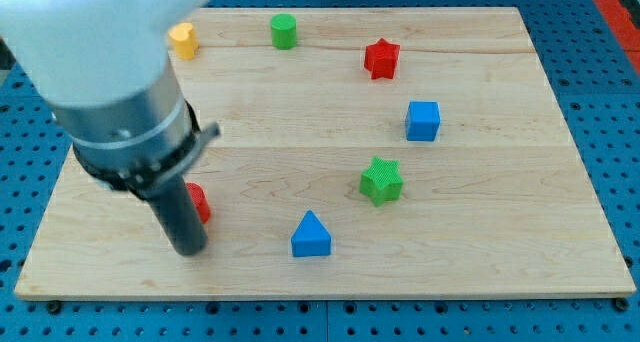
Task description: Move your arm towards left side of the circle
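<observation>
The green circle block (pixel 284 30) stands near the view's top, left of centre, on the wooden board (pixel 480 242). My tip (pixel 189 250) rests on the board at the lower left, far below the green circle and somewhat to its left. A red block (pixel 199 202) sits right beside the rod on its right side, partly hidden by it, so its shape is unclear. The arm's large grey body covers the view's upper left.
A yellow heart block (pixel 182 40) lies at the top left, by the arm's body. A red star (pixel 381 58), a blue cube (pixel 422 120), a green star (pixel 381 180) and a blue triangle (pixel 311 235) are spread over the middle and right.
</observation>
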{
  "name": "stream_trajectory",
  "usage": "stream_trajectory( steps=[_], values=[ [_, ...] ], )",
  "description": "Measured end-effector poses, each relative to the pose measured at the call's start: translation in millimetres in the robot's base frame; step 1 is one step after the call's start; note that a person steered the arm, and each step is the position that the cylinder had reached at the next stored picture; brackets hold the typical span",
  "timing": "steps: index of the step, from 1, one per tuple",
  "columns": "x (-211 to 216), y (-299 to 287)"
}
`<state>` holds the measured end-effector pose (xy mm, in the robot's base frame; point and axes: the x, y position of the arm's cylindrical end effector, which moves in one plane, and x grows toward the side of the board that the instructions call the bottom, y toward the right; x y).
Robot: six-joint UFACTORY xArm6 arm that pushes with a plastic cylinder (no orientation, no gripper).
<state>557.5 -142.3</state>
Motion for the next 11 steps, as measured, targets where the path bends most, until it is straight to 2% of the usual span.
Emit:
stream_trajectory(
  steps=[1,2,3,7,9,10,11],
  values=[
    [-31,-46],
    [-32,-120],
    [-42,-159],
    [-43,-146],
    [-57,-139],
    [-70,-113],
    [-74,-53]
  ],
)
